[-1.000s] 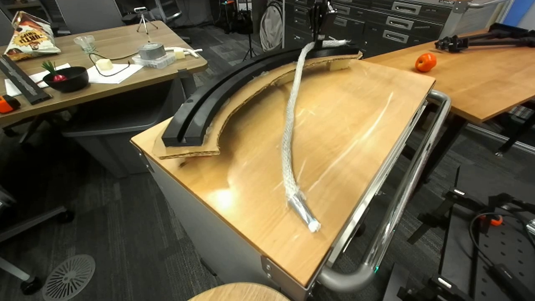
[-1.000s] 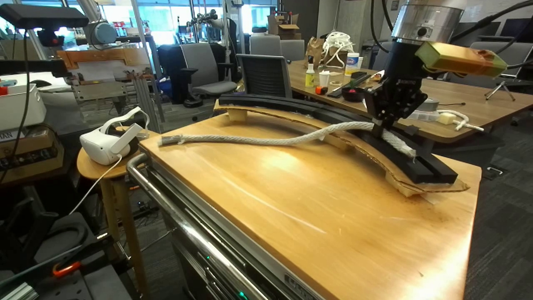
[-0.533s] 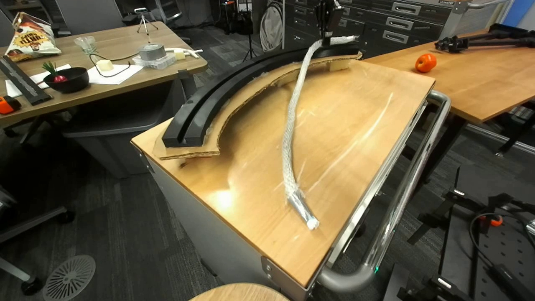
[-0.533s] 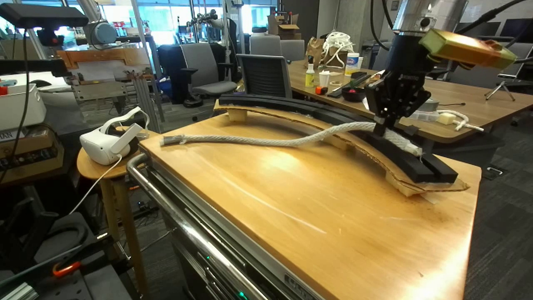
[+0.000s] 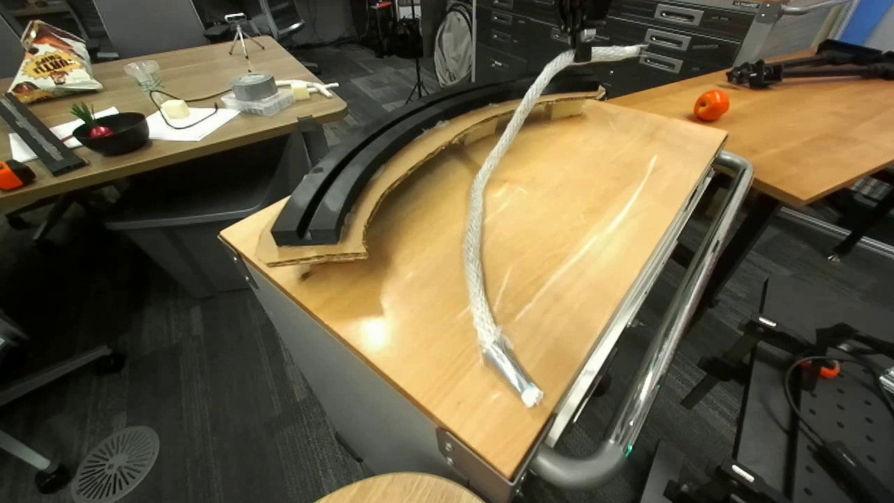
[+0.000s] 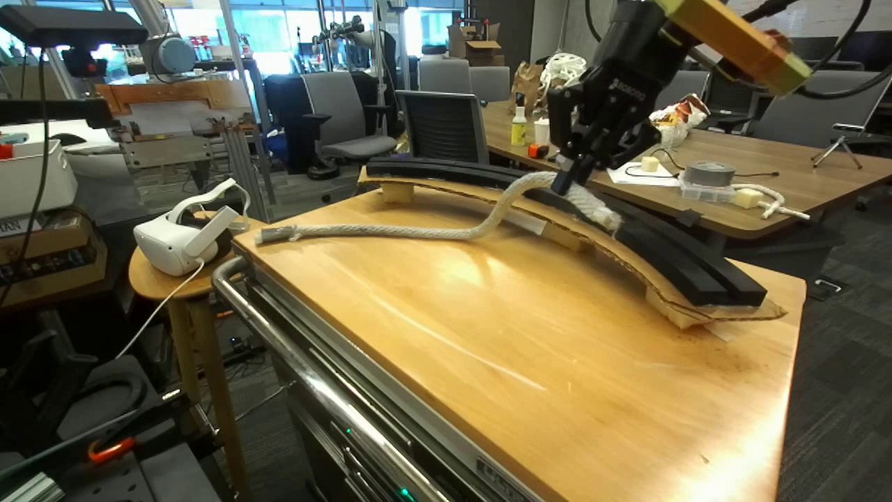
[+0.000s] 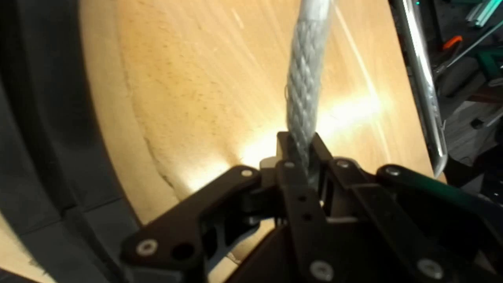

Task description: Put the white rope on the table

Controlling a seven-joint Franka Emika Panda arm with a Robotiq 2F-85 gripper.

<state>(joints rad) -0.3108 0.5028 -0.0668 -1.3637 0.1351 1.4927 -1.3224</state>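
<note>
We have the hand (image 7: 300, 139) clamped on the white rope (image 5: 473, 237): in the wrist view its two fingers (image 7: 322, 150) press the cord from either side, a little in from one end. That end juts past the hand into the air. From the grip the rope slopes down in a curve and then lies along the desk (image 6: 523, 314), its other end, wrapped in something shiny, resting there near the metal rail (image 5: 662, 353). The rope is partly on the desk and partly held up.

In both exterior views the raised part shows in front of the cardboard base (image 5: 353, 241) under the black curved track (image 6: 683, 268); we cannot tell whether it hangs straight above the cardboard. In the wrist view we find track and base to the left of the fingers. Pale blocks (image 6: 397, 193) prop the base up off the desk.

Just beside the desk, in an exterior view, we see a white headset (image 6: 178, 240) on a round stool (image 6: 150, 280). In an exterior view, a roll of grey tape (image 5: 255, 85) sits on a clear box (image 5: 258, 103) on a neighbouring desk (image 5: 192, 70), and a black bowl (image 5: 115, 133) stands near that desk's edge. An orange-red round object (image 5: 712, 105) lies on another wooden desk (image 5: 824, 126), well apart from the rope.
</note>
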